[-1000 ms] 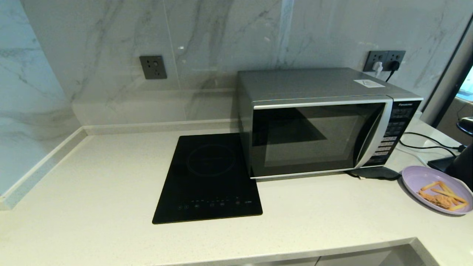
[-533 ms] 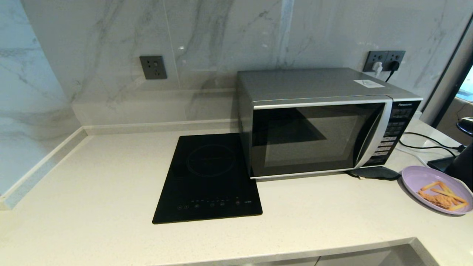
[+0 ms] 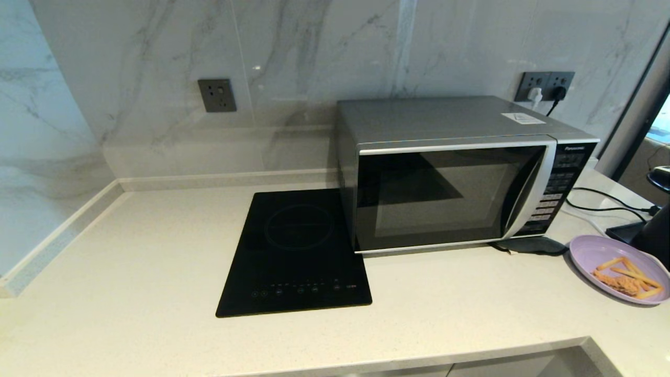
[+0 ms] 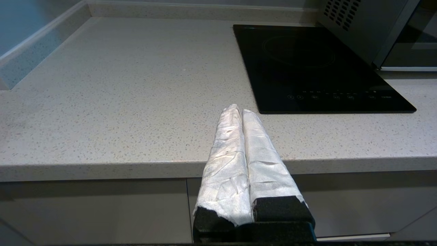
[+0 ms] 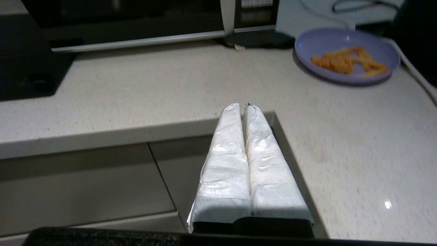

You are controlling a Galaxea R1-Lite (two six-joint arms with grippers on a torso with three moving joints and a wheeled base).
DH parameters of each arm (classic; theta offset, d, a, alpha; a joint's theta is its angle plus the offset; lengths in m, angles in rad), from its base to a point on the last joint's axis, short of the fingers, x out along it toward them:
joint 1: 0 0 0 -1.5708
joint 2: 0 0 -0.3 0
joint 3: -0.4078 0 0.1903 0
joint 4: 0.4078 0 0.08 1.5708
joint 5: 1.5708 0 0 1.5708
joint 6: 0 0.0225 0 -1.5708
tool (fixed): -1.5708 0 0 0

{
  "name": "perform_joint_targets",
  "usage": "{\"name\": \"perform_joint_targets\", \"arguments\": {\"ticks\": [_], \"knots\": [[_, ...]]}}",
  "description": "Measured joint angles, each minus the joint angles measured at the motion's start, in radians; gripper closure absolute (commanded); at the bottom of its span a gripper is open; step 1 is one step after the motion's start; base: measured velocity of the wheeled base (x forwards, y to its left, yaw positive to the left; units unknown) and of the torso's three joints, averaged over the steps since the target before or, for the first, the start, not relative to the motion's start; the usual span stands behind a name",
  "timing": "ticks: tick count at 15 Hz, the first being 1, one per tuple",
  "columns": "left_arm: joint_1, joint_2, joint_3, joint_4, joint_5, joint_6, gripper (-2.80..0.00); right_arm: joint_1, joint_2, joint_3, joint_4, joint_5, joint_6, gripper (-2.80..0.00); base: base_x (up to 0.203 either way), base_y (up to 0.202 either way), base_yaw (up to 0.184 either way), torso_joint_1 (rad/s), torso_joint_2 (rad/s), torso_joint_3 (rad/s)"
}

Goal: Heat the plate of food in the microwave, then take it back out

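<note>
We read the right gripper (image 5: 243, 106) as pressed together and empty, low centre of the right wrist frame, poised off the counter (image 3: 445, 309) edge, likely staged to reach in. Left gripper (image 4: 238, 110) likewise pressed together, parked. Plate of food (image 3: 617, 267) sits far right of the head frame, beside the microwave (image 3: 450, 173), door shut.

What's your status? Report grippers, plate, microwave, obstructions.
Left gripper shut, parked at counter edge. Right gripper shut, empty, short of the plate of food. Microwave door closed. Dark pad by its front corner.
</note>
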Motion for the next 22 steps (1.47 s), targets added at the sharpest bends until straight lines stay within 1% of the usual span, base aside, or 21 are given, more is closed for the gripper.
{"name": "perform_joint_targets", "arguments": {"ticks": [1, 2, 3, 4, 7, 22], "knots": [[0.000, 0.000, 0.000, 0.000, 0.000, 0.000, 0.00, 0.000, 0.000, 0.039, -0.087, 0.024, -0.014, 0.00, 0.000, 0.000, 0.000, 0.000, 0.00, 0.000], [0.000, 0.000, 0.000, 0.000, 0.000, 0.000, 0.00, 0.000, 0.000, 0.061, -0.134, 0.051, -0.032, 0.00, 0.000, 0.000, 0.000, 0.000, 0.00, 0.000], [0.000, 0.000, 0.000, 0.000, 0.000, 0.000, 0.00, 0.000, 0.000, 0.073, -0.128, 0.065, -0.047, 0.00, 0.000, 0.000, 0.000, 0.000, 0.00, 0.000], [0.000, 0.000, 0.000, 0.000, 0.000, 0.000, 0.00, 0.000, -0.001, 0.079, -0.115, 0.069, -0.042, 0.00, 0.000, 0.000, 0.000, 0.000, 0.00, 0.000], [0.000, 0.000, 0.000, 0.000, 0.000, 0.000, 0.00, 0.000, -0.001, 0.083, -0.115, 0.054, 0.060, 0.00, 0.000, 0.000, 0.000, 0.000, 0.00, 0.000], [0.000, 0.000, 0.000, 0.000, 0.000, 0.000, 0.00, 0.000, 0.000, 0.085, -0.114, 0.048, 0.070, 0.00, 0.000, 0.000, 0.000, 0.000, 0.00, 0.000]]}}
